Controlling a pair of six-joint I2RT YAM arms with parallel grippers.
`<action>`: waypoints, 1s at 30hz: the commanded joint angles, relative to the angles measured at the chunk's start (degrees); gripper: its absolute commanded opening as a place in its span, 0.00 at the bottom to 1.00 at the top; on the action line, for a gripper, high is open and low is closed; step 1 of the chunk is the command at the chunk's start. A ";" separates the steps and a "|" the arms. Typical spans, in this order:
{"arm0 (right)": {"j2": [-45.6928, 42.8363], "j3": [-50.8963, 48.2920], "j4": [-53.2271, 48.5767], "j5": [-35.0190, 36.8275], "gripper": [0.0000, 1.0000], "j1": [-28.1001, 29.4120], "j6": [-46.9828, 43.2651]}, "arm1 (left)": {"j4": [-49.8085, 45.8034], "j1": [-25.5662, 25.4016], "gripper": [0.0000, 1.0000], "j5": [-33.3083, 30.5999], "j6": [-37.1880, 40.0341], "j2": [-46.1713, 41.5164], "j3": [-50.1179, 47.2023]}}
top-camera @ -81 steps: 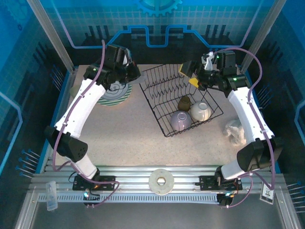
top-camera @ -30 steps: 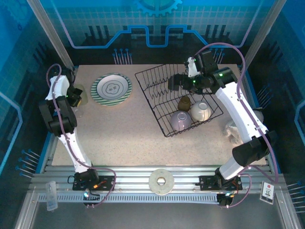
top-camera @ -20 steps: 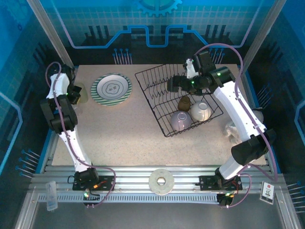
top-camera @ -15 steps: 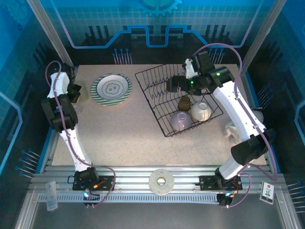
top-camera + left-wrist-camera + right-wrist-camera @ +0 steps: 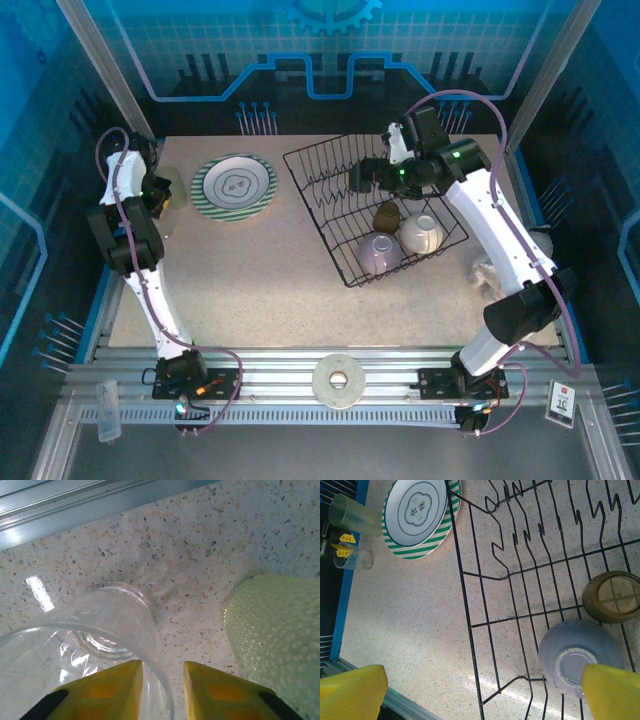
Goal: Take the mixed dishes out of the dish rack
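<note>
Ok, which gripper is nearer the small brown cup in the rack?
Right. The right gripper hovers over the dish rack, just beyond the small brown cup; the left gripper is at the table left edge, by a clear glass.

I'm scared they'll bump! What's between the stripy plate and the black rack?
Only a thin strip of bare speckled table separates the stripy plate and the rack, in the top view.

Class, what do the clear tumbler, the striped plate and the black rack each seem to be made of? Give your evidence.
Clear tumbler: glass or clear plastic; the speckled table shows through it. Green-and-white striped plate: glazed ceramic or melamine; smooth, printed surface. Black wire dish rack: coated metal wire, probably; thin bent rods.
</note>
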 commanded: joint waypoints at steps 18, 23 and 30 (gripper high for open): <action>-4.58 -7.45 5.22 -2.64 1.00 0.37 -0.80 | 1.06 0.95 0.34 4.36 1.21 -12.96 -9.11; -5.71 -9.06 5.73 -3.19 1.00 0.32 -0.88 | 1.61 1.03 0.36 4.62 0.67 -15.37 -10.92; -7.31 -10.83 6.19 -3.90 1.00 -0.63 -1.35 | 1.58 1.01 0.40 4.99 0.49 -16.93 -12.15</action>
